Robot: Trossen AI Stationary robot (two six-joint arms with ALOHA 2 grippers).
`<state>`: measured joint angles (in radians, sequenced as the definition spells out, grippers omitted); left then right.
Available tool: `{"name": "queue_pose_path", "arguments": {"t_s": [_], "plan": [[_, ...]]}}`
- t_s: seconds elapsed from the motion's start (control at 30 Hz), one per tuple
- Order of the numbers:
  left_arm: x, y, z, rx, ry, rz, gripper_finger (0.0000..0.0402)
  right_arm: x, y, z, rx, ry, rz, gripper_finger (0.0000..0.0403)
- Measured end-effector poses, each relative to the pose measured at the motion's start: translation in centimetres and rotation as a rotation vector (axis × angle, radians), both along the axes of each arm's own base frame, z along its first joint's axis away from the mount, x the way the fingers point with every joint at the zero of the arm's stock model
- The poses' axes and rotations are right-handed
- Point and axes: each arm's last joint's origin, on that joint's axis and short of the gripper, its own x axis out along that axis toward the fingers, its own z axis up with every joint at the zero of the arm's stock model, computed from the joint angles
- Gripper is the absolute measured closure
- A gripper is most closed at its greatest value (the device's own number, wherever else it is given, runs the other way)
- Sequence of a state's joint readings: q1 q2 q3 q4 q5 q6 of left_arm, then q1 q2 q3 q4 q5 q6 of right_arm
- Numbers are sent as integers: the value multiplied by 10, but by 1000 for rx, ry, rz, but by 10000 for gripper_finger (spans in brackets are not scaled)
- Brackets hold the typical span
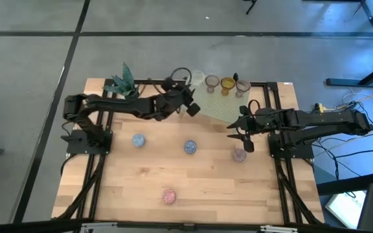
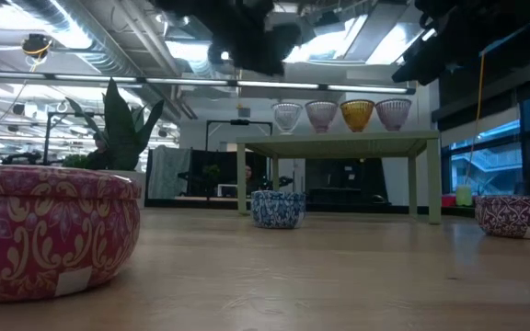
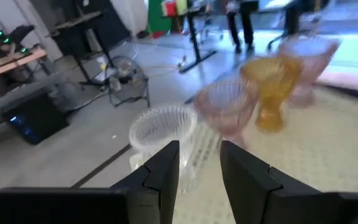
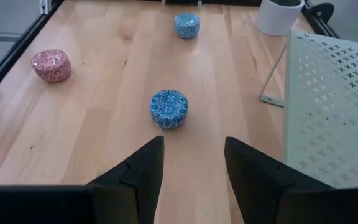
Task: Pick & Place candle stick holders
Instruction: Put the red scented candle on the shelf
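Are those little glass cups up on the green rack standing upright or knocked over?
Upright. In the low view all four glass cups stand in a row on the green rack, rims up, stems down, none leaning.

Four glass cups stand in a row on the green rack. Four patterned holders rest on the wooden table: red nearest, two blue at left and centre, purple at right.

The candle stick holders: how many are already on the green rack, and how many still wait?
Four glass holders stand on the green rack. Nothing is held: left gripper and right gripper are open. Four patterned holders remain on the table.
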<state>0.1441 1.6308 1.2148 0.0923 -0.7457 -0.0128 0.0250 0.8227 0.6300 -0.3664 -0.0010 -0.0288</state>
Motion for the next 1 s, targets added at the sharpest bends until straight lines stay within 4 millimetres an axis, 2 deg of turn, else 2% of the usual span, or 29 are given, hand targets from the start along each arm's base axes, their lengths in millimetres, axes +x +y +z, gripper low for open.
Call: {"name": "queue_pose_path", "arguments": {"t_s": [0.13, 0.2, 0.5, 0.8, 1.0], "plan": [[-21, -13, 19, -1, -26, -42, 288, 0, 0, 0, 8, 0, -5, 230], [-34, -21, 20, -3, -35, -64, 288, 0, 0, 0, 23, 0, -14, 230], [-79, -63, -8, -59, -98, -271, 288, 0, 3, 0, 68, 1, -27, 230], [-102, -100, -23, -58, -142, -415, 288, -4, 27, -2, 272, 68, 186, 230], [-104, -114, -22, -44, -146, -432, 288, -4, 33, 1, 260, 34, 232, 230]]}}
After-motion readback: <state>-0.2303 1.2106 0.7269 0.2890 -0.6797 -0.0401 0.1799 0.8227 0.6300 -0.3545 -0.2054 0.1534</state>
